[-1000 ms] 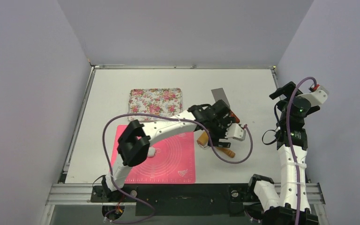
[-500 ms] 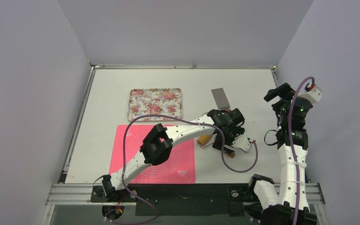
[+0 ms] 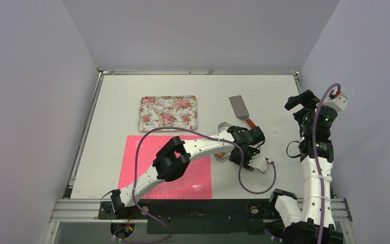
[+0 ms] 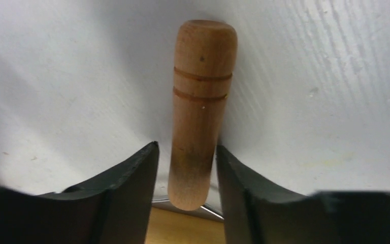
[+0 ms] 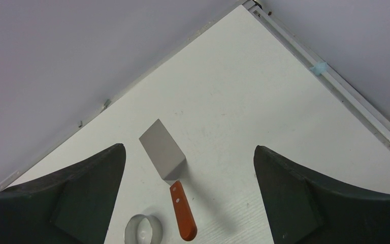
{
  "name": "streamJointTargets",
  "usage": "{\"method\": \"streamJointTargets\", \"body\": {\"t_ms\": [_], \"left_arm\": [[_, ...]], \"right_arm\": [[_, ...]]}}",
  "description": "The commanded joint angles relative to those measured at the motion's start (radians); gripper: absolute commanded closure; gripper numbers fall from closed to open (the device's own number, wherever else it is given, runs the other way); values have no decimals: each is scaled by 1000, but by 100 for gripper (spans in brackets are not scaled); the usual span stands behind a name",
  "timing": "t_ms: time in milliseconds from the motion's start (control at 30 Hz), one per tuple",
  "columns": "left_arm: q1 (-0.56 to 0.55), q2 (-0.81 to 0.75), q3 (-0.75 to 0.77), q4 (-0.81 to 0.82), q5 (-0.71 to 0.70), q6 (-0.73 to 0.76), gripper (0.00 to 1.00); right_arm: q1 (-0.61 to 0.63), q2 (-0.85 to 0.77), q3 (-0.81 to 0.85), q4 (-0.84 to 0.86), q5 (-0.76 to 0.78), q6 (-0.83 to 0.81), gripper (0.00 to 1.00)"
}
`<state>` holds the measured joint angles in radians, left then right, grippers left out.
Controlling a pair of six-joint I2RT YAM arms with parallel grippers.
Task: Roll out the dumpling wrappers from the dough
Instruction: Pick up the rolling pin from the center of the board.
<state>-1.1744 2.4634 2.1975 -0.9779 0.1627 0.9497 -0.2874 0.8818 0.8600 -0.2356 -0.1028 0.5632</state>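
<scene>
Left gripper (image 4: 187,147) straddling one rolling pin (image 4: 203,91) beside the mat.
One pink mat (image 3: 193,178) is lying nearest, its print too small to read. The left arm is covering part of it, and no dumpling wrappers are showing in any view. At the mat's 3 o'clock the left gripper's jaws are standing apart around the pin's handle, not clamping it. Farther, toward 12 o'clock, are lying one ring cutter (image 5: 142,218), one spatula (image 5: 165,152) and one floral tray (image 3: 168,112). The right gripper (image 5: 188,148) is hanging spread wide, holding nothing.
</scene>
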Motion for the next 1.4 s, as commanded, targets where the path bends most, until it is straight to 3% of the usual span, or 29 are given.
{"method": "streamJointTargets", "body": {"t_ms": [0, 33, 100, 300, 567, 900, 1100, 1367], "left_arm": [[-32, 25, -40, 86, -90, 18, 75], [-38, 22, -44, 89, -99, 20, 94], [-41, 8, -64, 110, -104, 7, 100], [-30, -116, -161, 231, -101, -102, 100], [115, -309, -143, 359, 55, -478, 100], [271, -418, -246, 454, 195, -727, 100], [311, -470, -232, 441, 212, -719, 100], [322, -508, -244, 441, 242, -749, 100]], "right_arm": [[-1, -19, -6, 38, -16, 11, 6], [-1, -20, -6, 38, -16, 12, 6], [0, -26, -2, 33, -18, 15, 6], [-1, -37, 36, 9, -27, 34, 7], [-2, 14, 136, -31, -182, 118, 6], [55, 32, 33, -29, -357, 187, 5], [303, 43, -21, 77, -350, 235, 6], [323, 80, -96, 274, -322, 373, 21]]}}
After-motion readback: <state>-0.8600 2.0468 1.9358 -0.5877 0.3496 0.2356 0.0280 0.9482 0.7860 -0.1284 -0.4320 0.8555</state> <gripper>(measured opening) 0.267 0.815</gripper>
